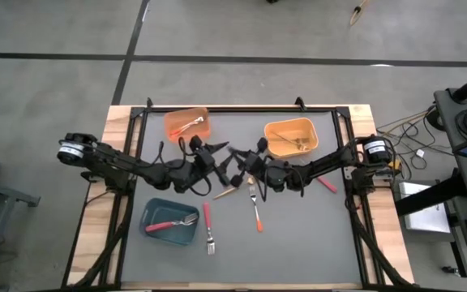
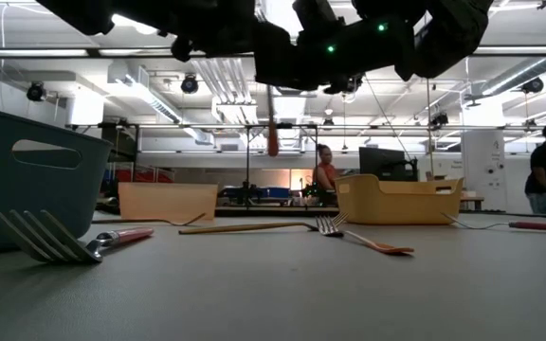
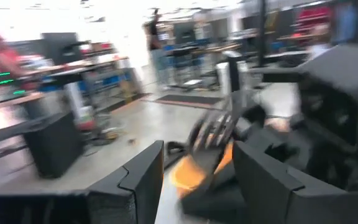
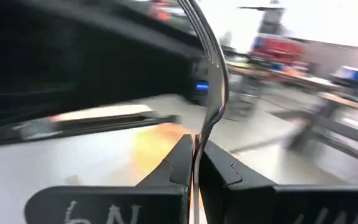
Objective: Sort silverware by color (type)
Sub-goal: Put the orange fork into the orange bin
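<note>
Right gripper (image 4: 194, 158) jaws clamp a fork (image 4: 210, 74); left gripper (image 3: 197, 180) jaws open alongside.

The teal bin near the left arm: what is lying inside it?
In the high view, the teal bin holds a red-handled fork lying across its floor. In the low view its wall hides the contents, so whether more pieces lie beside it cannot be told.
</note>
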Controlling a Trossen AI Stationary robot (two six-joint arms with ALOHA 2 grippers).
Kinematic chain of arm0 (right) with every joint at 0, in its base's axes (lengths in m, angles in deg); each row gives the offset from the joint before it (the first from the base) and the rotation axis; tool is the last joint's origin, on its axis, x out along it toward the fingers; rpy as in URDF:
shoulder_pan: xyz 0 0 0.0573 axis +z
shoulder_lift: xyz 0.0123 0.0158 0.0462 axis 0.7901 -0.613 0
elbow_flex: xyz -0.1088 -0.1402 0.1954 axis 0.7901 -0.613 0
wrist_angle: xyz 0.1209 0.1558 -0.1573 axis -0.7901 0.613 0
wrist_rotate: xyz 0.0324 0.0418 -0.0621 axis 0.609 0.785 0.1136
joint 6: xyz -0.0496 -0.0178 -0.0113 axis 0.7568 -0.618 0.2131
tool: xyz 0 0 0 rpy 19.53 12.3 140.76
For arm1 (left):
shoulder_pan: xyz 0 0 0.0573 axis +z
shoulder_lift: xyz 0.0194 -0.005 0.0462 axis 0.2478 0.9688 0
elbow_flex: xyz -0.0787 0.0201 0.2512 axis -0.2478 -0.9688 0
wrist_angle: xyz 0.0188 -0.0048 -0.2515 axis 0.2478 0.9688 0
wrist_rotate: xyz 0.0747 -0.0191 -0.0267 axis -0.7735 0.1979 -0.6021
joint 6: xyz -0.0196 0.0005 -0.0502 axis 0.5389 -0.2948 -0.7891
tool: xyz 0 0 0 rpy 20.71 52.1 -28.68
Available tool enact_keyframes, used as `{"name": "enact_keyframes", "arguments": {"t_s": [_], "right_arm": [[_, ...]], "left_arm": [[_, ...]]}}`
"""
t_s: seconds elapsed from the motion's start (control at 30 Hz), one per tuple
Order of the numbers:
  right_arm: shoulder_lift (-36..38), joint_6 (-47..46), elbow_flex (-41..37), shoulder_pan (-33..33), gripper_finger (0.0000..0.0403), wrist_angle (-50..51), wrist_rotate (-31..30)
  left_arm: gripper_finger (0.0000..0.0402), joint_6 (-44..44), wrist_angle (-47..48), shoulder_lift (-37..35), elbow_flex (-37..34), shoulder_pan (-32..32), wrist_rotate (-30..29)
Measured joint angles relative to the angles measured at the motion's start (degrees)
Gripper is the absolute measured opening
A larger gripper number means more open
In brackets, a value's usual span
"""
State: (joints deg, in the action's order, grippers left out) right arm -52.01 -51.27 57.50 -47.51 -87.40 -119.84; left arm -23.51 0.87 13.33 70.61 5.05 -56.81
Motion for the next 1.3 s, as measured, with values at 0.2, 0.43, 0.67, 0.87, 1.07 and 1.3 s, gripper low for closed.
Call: {"name": "enact_keyframes", "arguments": {"t_s": [0.2,0.43,0.67,0.87,1.07,1.3], "right_arm": [[0.0,-0.9,-1.3,0.1,0.0008,-6.4,-7.3],[-0.3,0.0,-4.1,0.6,0.0008,-13.5,-8.9],[-4.5,0.4,-6.8,2.2,0.0008,-23.2,-10.3],[-11.2,0.4,-5.6,2.2,0.0008,-33.6,-9.5],[-15.7,3.6,0.4,2.2,0.0008,-33.8,-9.3],[-15.7,6.3,1.0,2.3,0.0008,-33.7,-9.9]], "left_arm": [[0.019,1.4,1.8,-2.5,0.0,-0.3,-1.6],[0.0214,1.3,7.1,-3.0,0.0,0.6,2.7],[0.0217,1.3,2.6,-4.5,-2.7,1.6,6.4],[0.0217,1.4,-2.0,-4.9,-4.9,1.6,10.5],[0.0217,0.3,-2.1,-3.3,-4.5,1.7,10.8],[0.0216,1.9,-1.7,-3.3,-4.6,1.8,10.1]]}}
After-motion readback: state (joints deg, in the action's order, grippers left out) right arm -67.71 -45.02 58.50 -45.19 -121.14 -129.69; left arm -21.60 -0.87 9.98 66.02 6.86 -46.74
